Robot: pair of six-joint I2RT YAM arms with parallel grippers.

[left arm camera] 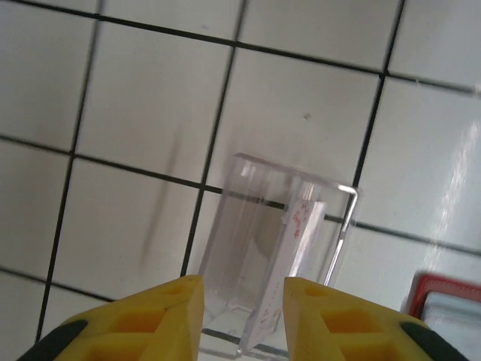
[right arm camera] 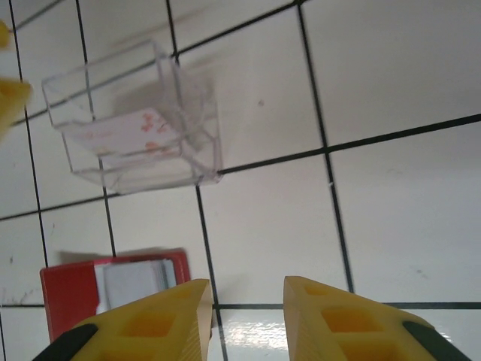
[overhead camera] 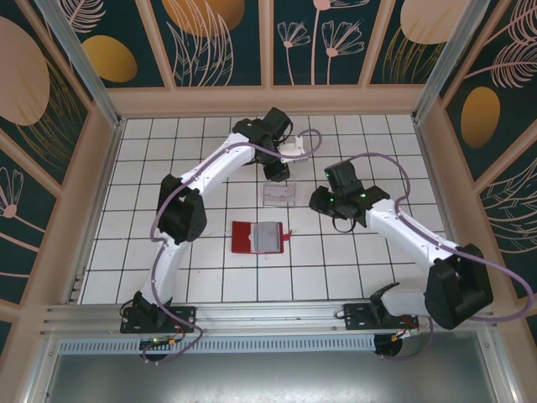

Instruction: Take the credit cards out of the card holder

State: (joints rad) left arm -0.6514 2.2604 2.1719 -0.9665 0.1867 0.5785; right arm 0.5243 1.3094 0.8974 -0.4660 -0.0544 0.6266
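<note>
Card holder (overhead camera: 242, 238), red and lying open and flat, sits in the middle of the top view. No pincer touches it.

The left pincer (left arm camera: 243, 289) has its two yellow fingers (left arm camera: 161, 320) spread apart, and nothing is pinched between them. Just past its tips stands the clear stand (left arm camera: 248, 226). A pale card (left arm camera: 294, 256) with red marks leans inside it. The right pincer (right arm camera: 246, 293) is spread too, and bare tile shows in its gap.

The floor (overhead camera: 143, 210) is made of shiny white tiles with dark lines. Around it are pale wood frames and dark blue-green walls (overhead camera: 226, 42) with big orange shapes and pink flowers. A metal rail (overhead camera: 252, 315) runs along the bottom of the top view, where both arms are fixed.

The top view shows the clear stand just above the card holder in the frame, close but apart, and a small red tab on the holder's right side. The left wrist view shows the card almost edge-on, with a red corner of the holder at the lower right. The right wrist view shows the card's face at the upper left and the holder's pale grey inside at the lower left. I cannot tell if that grey part is a card.
</note>
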